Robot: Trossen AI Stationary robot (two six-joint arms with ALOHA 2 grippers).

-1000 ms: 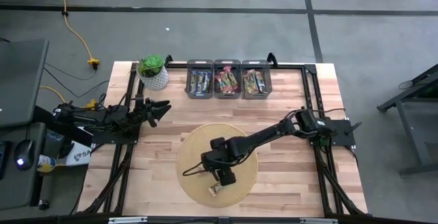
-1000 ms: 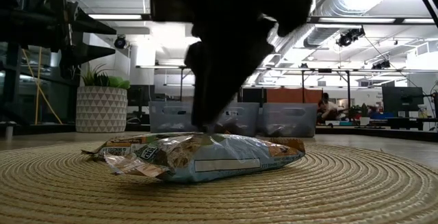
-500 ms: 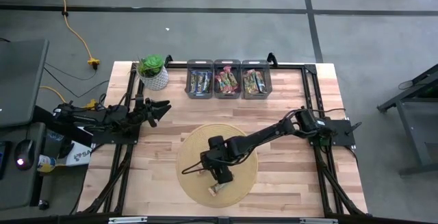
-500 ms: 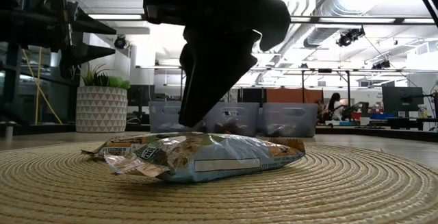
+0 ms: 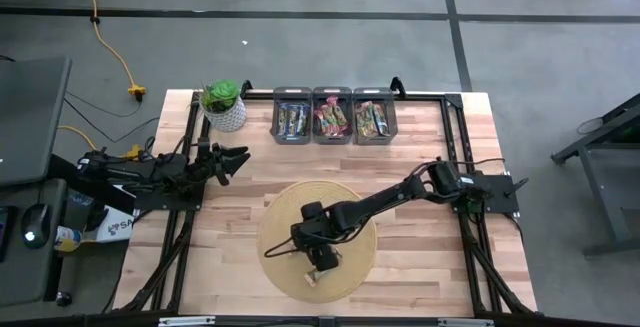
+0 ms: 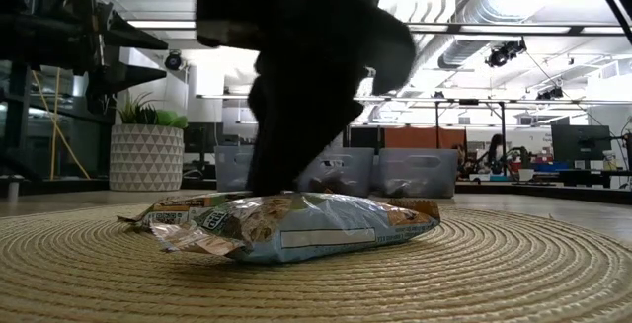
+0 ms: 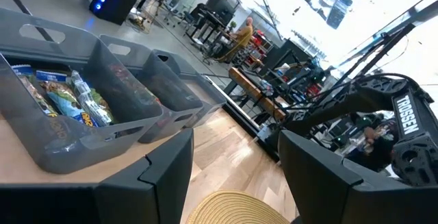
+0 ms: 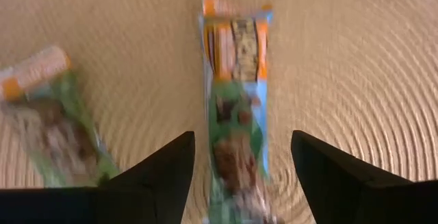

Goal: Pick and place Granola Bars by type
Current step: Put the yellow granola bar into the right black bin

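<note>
Two granola bars lie on the round woven mat point(image 5: 318, 239). The right wrist view shows them best: one bar point(image 8: 236, 114) in a green and orange wrapper lies lengthwise between the right gripper's point(image 8: 239, 166) two dark fingers point(image 8: 161, 176), which stand wide apart on either side of it and do not close on it. A second bar point(image 8: 51, 114) lies off to one side of that gripper, outside the fingers, at an angle.

The high view shows none of this detail: only a small pale bar end point(image 5: 313, 277) peeks out from under the right gripper point(image 5: 322, 255), low over the near part of the mat. The low view gives the height. The front bar point(image 6: 296, 226) lies flat on the mat weave, and the dark gripper point(image 6: 286, 165) comes down just behind and over it; whether they touch cannot be told.

Well beyond the right gripper, at the far edge of the wooden surface point(image 5: 430, 267), three grey bins point(image 5: 333, 117) stand in a row, each holding wrapped bars. The left wrist view looks into them from the side, showing blue-wrapped bars point(image 7: 65, 104) in the nearest bin.

The left gripper point(image 5: 236, 157) hangs at the surface's left side with fingers wide and nothing between them. A potted plant point(image 5: 223, 104) stands just beyond it.
</note>
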